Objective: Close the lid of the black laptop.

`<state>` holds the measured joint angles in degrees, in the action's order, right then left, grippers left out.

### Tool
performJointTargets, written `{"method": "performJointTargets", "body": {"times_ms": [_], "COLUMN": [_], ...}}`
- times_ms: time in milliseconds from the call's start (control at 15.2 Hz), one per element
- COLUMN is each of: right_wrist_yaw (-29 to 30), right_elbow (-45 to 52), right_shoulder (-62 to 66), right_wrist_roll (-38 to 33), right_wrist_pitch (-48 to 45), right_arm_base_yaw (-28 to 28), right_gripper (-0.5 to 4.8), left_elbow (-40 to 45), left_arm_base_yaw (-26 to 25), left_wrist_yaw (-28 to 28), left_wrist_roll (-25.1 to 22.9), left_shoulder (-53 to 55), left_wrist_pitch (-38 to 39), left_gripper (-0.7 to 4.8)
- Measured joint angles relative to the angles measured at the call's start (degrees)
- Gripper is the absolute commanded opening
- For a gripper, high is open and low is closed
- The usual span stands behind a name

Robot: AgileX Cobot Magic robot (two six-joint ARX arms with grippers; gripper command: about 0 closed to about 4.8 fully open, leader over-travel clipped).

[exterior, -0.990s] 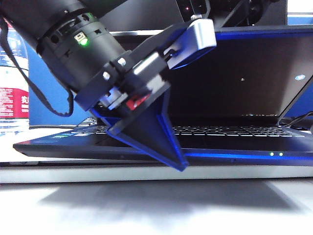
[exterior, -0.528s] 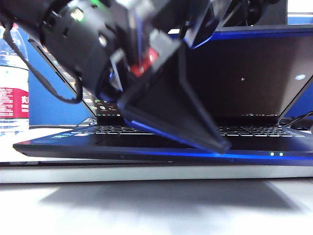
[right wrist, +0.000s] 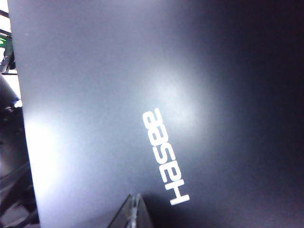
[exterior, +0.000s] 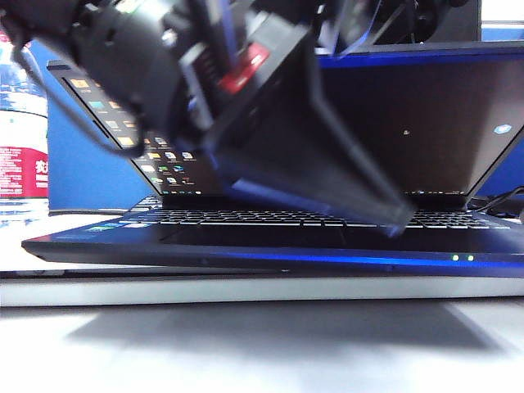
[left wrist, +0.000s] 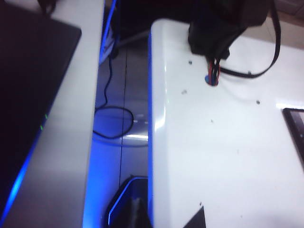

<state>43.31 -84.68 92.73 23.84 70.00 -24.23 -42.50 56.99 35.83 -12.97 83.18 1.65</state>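
Black laptop (exterior: pixel 270 246) on table (exterior: pixel 262 344), centre of exterior view, lid (exterior: pixel 426 123) up but leaning fwd over keyboard (exterior: pixel 311 218). Left gripper (exterior: pixel 360 201) in front of lid, above keyboard, left-centre. Right gripper (right wrist: pixel 135 209) behind lid, tips close to its outer shell, near logo (right wrist: pixel 165 156). Bottle (exterior: pixel 23 147) far left, behind laptop.

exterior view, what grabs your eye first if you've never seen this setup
The left end effector fills the upper left, a big blurred black wedge hanging over the black laptop and hiding much of its lid. Below it, the white-lettered keyboard and two green dots on the front edge stand out. In the right wrist view, the right end effector sits shut against the lid's back.
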Motion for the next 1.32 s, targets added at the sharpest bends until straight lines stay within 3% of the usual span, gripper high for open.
{"method": "performJointTargets", "body": {"times_ms": [396,1056,1319], "right_wrist_yaw": [-1.4,-12.5,-13.6], "right_elbow": [0.0,1.1,1.1], "right_shoulder": [0.0,0.0,0.0], "right_wrist_roll": [-0.2,-2.4,-2.6], "right_wrist_pitch": [0.4,1.8,1.9], "right_arm_base_yaw": [0.0,0.0,0.0], "right_gripper": [-0.06,-0.06,-0.06], "left_elbow": [0.0,0.0,0.0], "left_arm_base_yaw": [0.0,0.0,0.0], "left_wrist_yaw": [3.8,4.7,6.0], "left_wrist_roll": [1.4,1.5,1.5], "left_shoulder": [0.0,0.0,0.0], "left_wrist_pitch": [-1.0,-1.7,-1.9], "left_gripper": [-0.05,-0.05,-0.05]}}
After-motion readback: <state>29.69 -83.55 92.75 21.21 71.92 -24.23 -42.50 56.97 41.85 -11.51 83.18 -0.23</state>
